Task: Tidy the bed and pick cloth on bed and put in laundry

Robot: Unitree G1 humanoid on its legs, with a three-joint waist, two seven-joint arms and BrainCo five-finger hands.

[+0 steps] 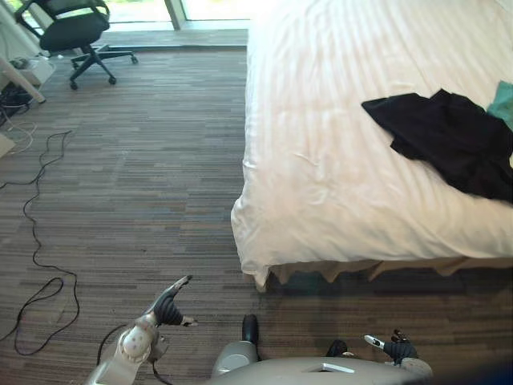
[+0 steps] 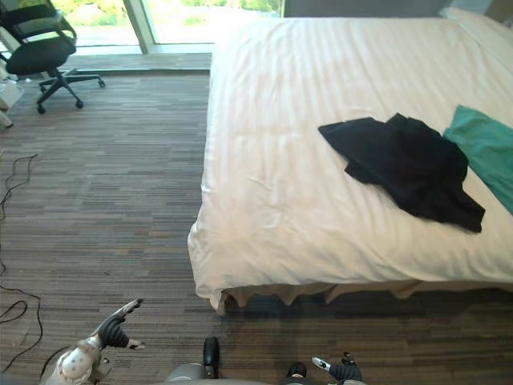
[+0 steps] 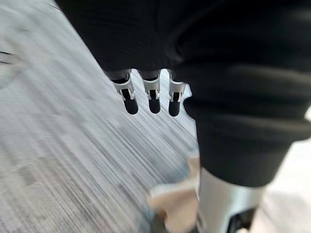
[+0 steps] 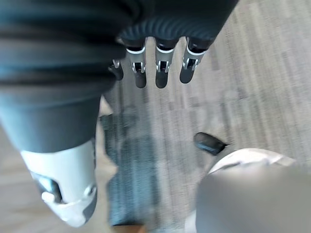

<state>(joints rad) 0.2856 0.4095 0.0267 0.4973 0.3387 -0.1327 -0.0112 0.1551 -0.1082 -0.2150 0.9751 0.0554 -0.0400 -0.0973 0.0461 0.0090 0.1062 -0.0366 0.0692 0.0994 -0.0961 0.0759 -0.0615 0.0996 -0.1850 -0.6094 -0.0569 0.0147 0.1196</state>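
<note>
Black cloth [image 2: 405, 164]: target, crumpled on the bed [image 2: 321, 241], in neither robot hand.

Nearest: left robot hand [image 1: 170, 308] low over the floor [image 2: 120, 200], off the bed's near left corner. Fingers straight and apart, thumb out, nothing held. Right robot hand [image 1: 398, 349] low, in front of the bed's near edge. Its wrist view has the fingers [image 4: 162, 73] straight and side by side, nothing between them.

Bed's near edge: white cover hangs over, lightly rumpled at the near left corner. Rest of the cover fairly smooth, faint stripes.

Further in: the black cloth lies well back from the near edge, toward the right side. One flap points toward the bed's middle, the bulk is heaped toward the right edge. Teal cloth [image 2: 489, 148] just beside it on the right. Cannot tell whether they overlap.

Far: office chair [image 2: 36, 52] on the floor beyond the bed's far left side, by the window [image 2: 200, 16].

Judgement: step in hand is the approach, pick not yet begun. Both hands are well apart from the cloth, so the robot should close on the near edge and shift rightward first. The right hand is the better placed of the two. Aim at the heaped bulk, not the thin flap, and close the fingers on a thick fold. Lift straight up so the white cover is not dragged and the teal piece is not snagged.
</note>
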